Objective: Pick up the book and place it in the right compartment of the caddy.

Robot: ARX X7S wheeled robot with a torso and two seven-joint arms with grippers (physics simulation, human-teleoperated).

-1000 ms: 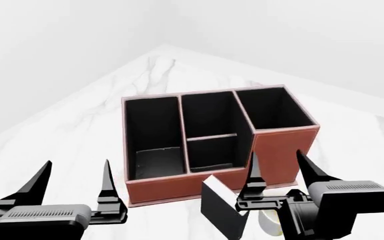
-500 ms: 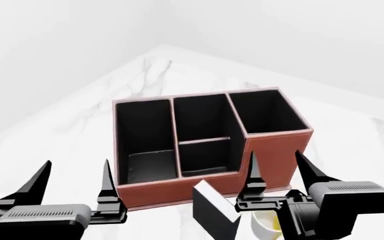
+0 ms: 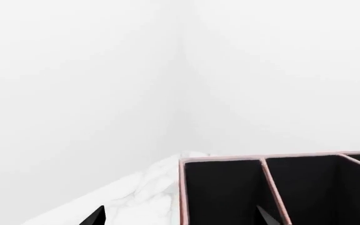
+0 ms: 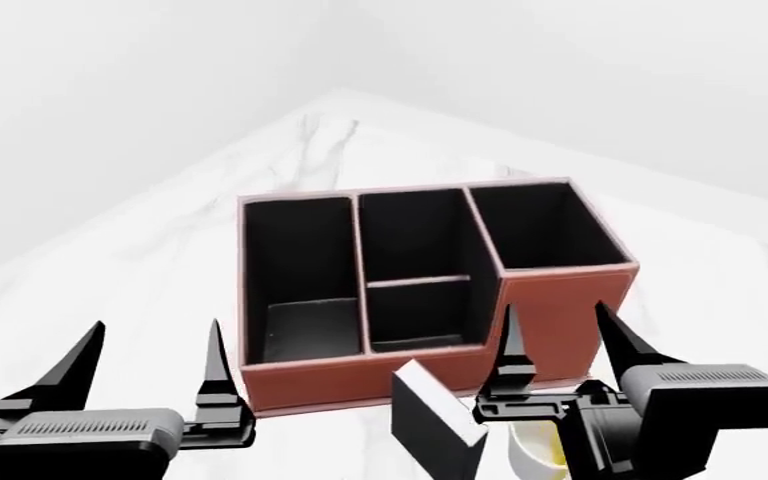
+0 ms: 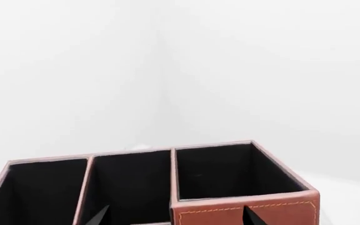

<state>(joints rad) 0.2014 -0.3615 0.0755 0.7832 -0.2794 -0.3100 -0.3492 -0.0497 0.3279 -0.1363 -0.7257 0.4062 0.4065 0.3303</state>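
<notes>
Facing caddy point(image 4: 357, 375), book point(image 4: 434, 420) in front of it

Left hand point(image 4: 147, 358) and right hand point(image 4: 560, 343) both gape, empty.

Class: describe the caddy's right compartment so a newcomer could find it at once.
On the white marble table stands a reddish-brown caddy with four black-lined sections. The right compartment is the square end section above the right gripper; only it has a full-height front wall.

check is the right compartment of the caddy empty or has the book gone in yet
Empty. The right compartment shows only black lining; the book stands outside, before the caddy.
</notes>
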